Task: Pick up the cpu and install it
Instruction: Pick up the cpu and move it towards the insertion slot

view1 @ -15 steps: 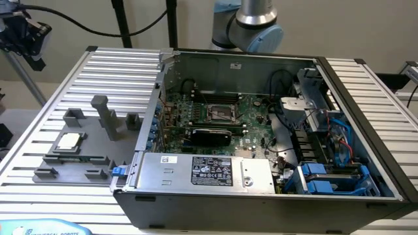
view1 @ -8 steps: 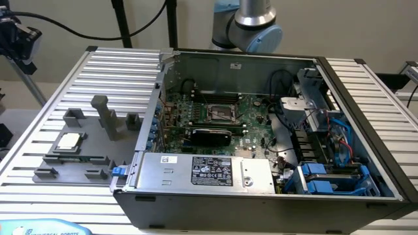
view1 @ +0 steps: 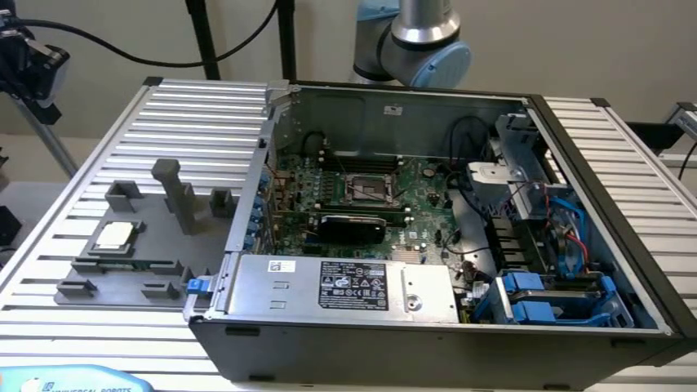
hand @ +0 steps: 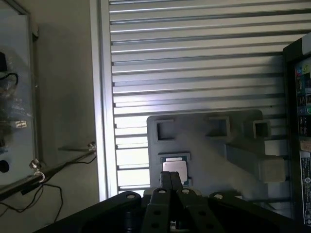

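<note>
– Checking the fingers point(hand: 169, 176) first. State?
– Pressed flat against each other along the whole visible length, no gap at the tips. Nothing between them, nothing held.
– And the cpu point(hand: 176, 166)?
– Not picked up. It lies flat in its nest on the grey fixture plate point(hand: 204, 145), silvery top up, thin tan rim showing. Seen from the wrist, it is straight ahead of the fingertips, in line with them. The tips cover part of its near edge in that view.
– Touching it?
– Can't tell from the wrist view alone. In the exterior view the cpu point(view1: 117, 235) shows its whole top exposed on the plate, so the fingers are apart from it.
– What else is on the plate?
– Three open square pockets point(hand: 217, 126), farther out from the fingertips than the cpu. A tall grey post point(view1: 166, 192) stands upright off to one side of the cpu. The plate rests on the ribbed aluminium worktop point(hand: 194, 58).
– Case?
– Grey computer case point(view1: 326, 339) lies open on the worktop just beside the plate, off to one side of the fingers. It's on the exterior view's right of the cpu. The motherboard socket point(view1: 368, 189), dark with a metal frame, sits mid-board, well apart from the cpu.
– Arm?
– Silver and blue-grey joint of the arm point(view1: 419, 37) rises behind the case's far wall in the exterior view.
</note>
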`<state>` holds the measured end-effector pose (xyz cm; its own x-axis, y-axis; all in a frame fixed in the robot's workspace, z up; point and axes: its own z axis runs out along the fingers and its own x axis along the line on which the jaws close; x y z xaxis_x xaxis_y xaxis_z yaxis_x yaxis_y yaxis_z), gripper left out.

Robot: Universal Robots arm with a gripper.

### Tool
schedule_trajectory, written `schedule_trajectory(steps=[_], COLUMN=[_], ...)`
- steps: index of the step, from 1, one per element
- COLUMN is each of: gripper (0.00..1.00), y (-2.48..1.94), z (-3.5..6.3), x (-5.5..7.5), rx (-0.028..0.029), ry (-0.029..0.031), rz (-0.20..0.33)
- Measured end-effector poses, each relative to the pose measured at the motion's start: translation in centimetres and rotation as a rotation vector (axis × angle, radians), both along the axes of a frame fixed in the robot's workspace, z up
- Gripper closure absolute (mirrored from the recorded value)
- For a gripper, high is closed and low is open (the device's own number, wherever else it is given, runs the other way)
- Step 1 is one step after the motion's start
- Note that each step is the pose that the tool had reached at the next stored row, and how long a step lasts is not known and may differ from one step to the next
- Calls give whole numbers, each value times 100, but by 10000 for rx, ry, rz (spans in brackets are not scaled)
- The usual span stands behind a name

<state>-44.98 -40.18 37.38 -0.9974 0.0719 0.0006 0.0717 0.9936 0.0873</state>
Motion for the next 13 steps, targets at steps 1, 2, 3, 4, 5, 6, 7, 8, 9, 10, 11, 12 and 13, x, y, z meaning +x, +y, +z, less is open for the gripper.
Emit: schedule_trajectory(steps=[1,2,3,4,5,6,7,8,9,10,11,12,13], gripper=[89,89,89,89,89,88,82,76,76,70,70,64,58], y=[0,0,0,0,0,0,0,0,0,0,0,0,0], z=[0,0,0,0,0,0,0,0,0,0,0,0,0], x=[0,0,0,0,0,0,0,0,0,0,0,0,0], rx=[0,0,0,0,0,0,0,0,0,1,0,0,0], ry=[0,-1,0,-1,0,0,-1,0,0,0,-1,-1,0], rz=[0,0,0,0,0,0,0,0,0,0,0,0,0])
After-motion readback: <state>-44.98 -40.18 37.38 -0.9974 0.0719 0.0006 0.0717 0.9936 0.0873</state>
